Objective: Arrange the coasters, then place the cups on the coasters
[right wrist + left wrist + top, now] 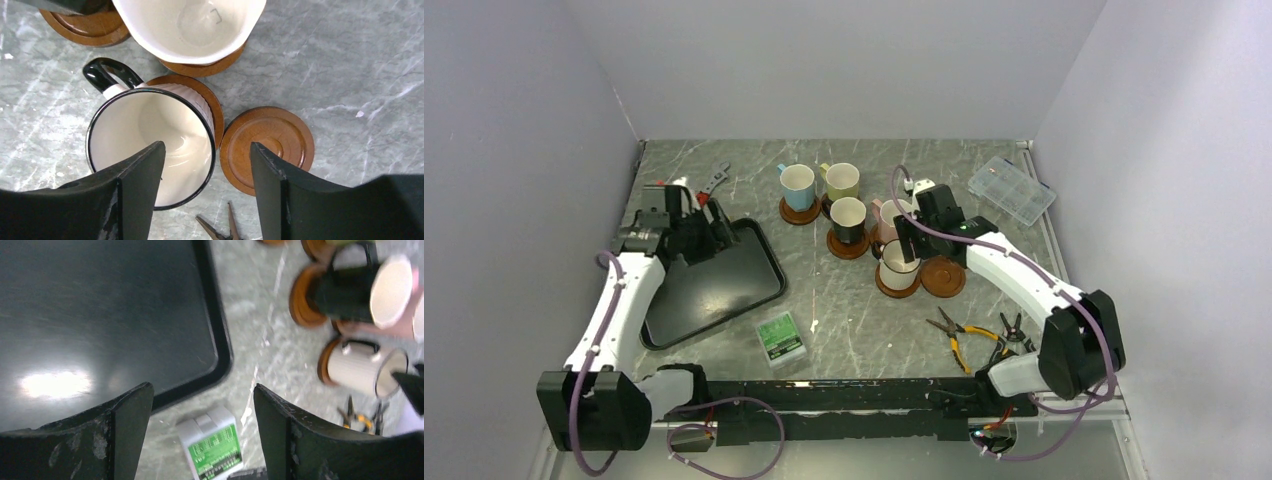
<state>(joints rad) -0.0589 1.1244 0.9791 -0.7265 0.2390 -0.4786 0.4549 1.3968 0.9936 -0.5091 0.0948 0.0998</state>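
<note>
Right now the right fingers [135,200] are spread wide and grip nothing. They hang over the white mug [150,145]. One finger is above the mug's cream inside and the other is outside its black rim, so that side of the rim lies in the gap between them. Whether either finger touches the rim cannot be told.

The white mug stands upright on a coaster [212,102], with its black handle [107,75] turned away from the fingers. Just past the outer finger a bare coaster [267,147] lies flat on the grey marbled bench [350,75], just beside the white mug's coaster.

Straight ahead of these fingers the pink mug [190,25] sits on its own coaster. Further ahead and off to the inner side stand the black mug [848,218], the light blue mug [797,185] and the olive mug [841,180]. The black and blue ones show a brown disc under them.

Meanwhile the left fingers [125,430] are also spread, with nothing between them. They hover over the corner of a black tray [100,315]. A small green-labelled box [212,447] lies on the bench below their gap. The mugs are well apart from these fingers, out beyond the tray's edge.
</note>
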